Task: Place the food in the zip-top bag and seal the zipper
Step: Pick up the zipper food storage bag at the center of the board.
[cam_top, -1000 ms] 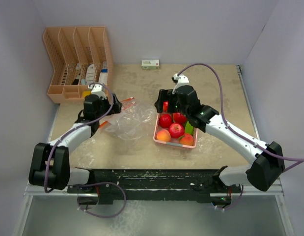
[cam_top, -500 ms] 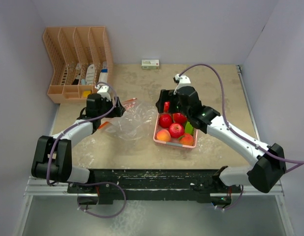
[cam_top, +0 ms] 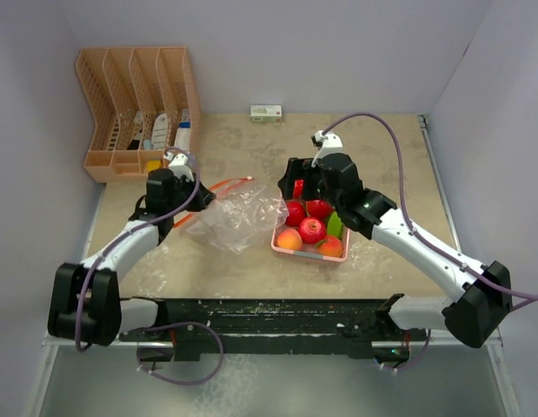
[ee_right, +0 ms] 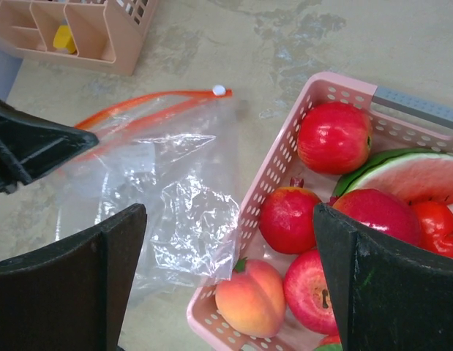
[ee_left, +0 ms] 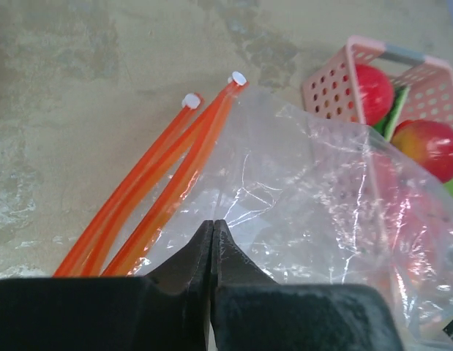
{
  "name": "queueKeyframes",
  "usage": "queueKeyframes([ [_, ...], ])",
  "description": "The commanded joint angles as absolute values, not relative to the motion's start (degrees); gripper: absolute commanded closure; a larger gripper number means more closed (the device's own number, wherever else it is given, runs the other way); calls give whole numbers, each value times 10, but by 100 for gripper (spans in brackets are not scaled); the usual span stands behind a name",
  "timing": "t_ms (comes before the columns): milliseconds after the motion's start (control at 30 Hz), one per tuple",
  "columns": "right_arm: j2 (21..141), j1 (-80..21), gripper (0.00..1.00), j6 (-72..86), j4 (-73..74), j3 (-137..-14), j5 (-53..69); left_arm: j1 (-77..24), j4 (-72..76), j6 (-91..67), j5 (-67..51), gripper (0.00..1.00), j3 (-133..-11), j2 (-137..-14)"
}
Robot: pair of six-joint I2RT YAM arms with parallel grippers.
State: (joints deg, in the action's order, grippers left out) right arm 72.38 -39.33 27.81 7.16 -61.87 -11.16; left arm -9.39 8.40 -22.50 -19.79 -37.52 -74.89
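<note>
Top external: left fingers (cam_top: 202,196) closed, pinching the clear film of the zip-top bag (cam_top: 238,213) just below its orange zipper (ee_left: 160,190). Right fingers (cam_top: 295,185) wide open, holding nothing, hanging over the far-left end of the pink basket (cam_top: 305,253).

All the food (cam_top: 312,229) sits in the basket, none in the bag. Bag is crumpled and partly lifted off the surface (cam_top: 373,148) between left fingers and basket; touching the basket wall or just beside it, can't tell. Zipper's long axis slants from the left fingers away toward the basket's far corner.

Food is directly under the right fingers, so right arm is nearer; judged next: right picks, left holds the mouth.

Count: 1 bag, 1 basket, 2 zipper strips, at least 4 red apples (ee_right: 334,137), 2 peaches (cam_top: 288,239), 1 watermelon slice (ee_right: 409,172), 1 green piece (cam_top: 335,226).
</note>
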Motion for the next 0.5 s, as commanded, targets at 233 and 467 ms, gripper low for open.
queueKeyframes([
  [233, 747, -428, 10, 262, 13, -644, 4, -93, -15, -224, -126, 100, -436, -547],
  [467, 787, -450, 7, 287, -74, -638, -4, -108, -42, -202, -86, 100, -458, -509],
])
